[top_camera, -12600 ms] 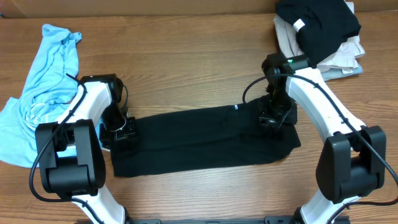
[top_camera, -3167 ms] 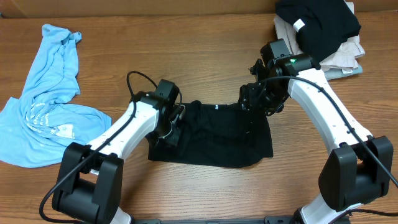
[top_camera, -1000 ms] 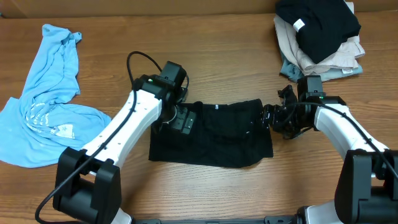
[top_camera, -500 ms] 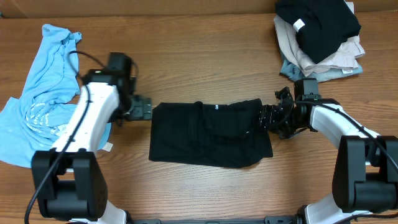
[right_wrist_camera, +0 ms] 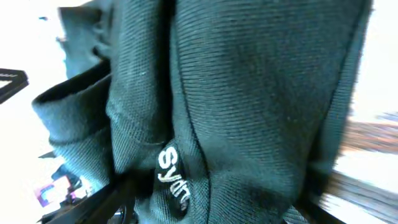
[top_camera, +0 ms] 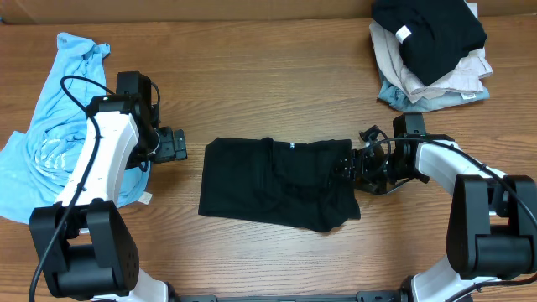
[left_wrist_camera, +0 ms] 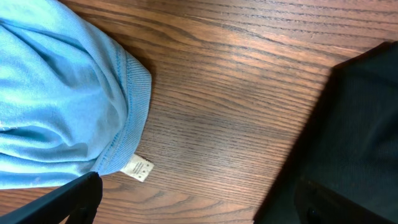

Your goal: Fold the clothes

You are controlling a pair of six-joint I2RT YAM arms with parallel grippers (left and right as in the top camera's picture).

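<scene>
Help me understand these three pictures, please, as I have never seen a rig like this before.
These are two robot arms at a wooden table, each ending in a two-finger gripper. The wide picture comes from a camera fixed above; the other two come from cameras on the wrists, looking along each arm's own fingers. On the table lie a partly folded black shirt, a crumpled light blue garment on the left, and a pile of folded clothes in the far right corner. The left gripper is open and holds nothing; its camera sees blue cloth, bare wood and the shirt's edge. The right gripper is closing on the shirt's right edge, so its camera is filled with black cloth and its white lettering.
</scene>
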